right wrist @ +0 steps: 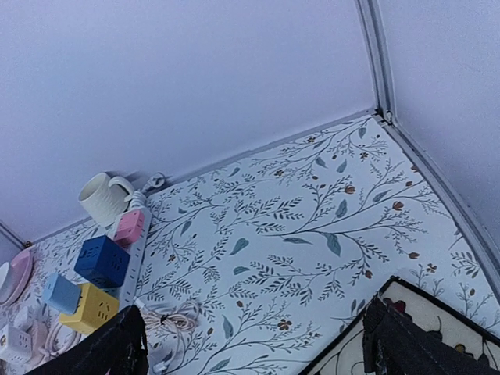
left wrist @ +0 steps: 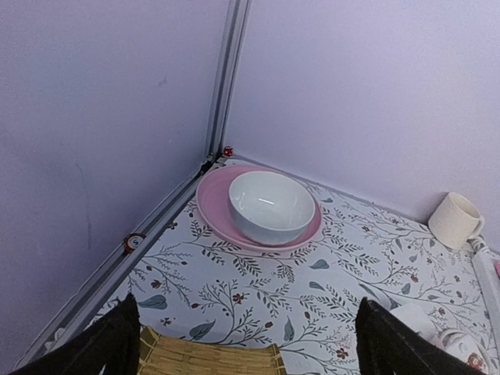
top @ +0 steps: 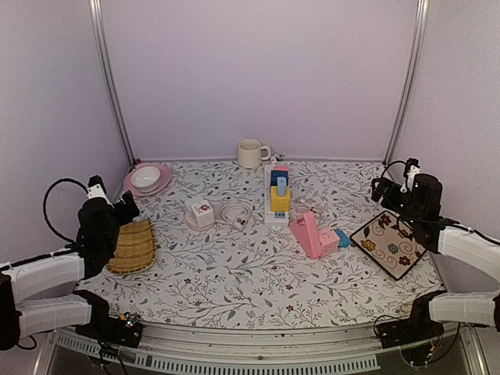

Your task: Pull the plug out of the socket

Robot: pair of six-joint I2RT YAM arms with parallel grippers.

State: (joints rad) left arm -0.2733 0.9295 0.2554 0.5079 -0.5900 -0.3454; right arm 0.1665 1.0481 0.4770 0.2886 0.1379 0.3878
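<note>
Top external view shows the white power strip [top: 266, 205] near the table centre, running away from the arms. 4 plugs stand in a row on it: a pink plug [top: 280, 169] at the far end, then a blue cube plug [top: 276, 178], a light-blue plug [top: 281, 187] and a yellow cube plug [top: 280, 201]. Whether the light-blue plug sits in the strip or in the yellow cube cannot be told. A cream mug [top: 250, 153] stands just beyond the strip, at the back wall.

Only this view shows both arms together. The left gripper [top: 126, 208] hangs above a woven mat [top: 134, 247] at the left edge. The right gripper [top: 383, 190] hangs above a patterned tray [top: 391, 244] at the right edge. Both are well apart from the strip.

Left wrist view includes only part of the strip, at the right edge. It shows a white bowl [left wrist: 271, 207] resting in a pink plate [left wrist: 212, 199] in the back-left corner. Its 2 fingers [left wrist: 101, 348] stand spread wide, with nothing between them.

Right wrist view shows the strip and its 4 plugs at the left edge, which the left wrist view shows only in part. Its 2 fingers [right wrist: 117, 344] are likewise spread wide and hold nothing.
</note>
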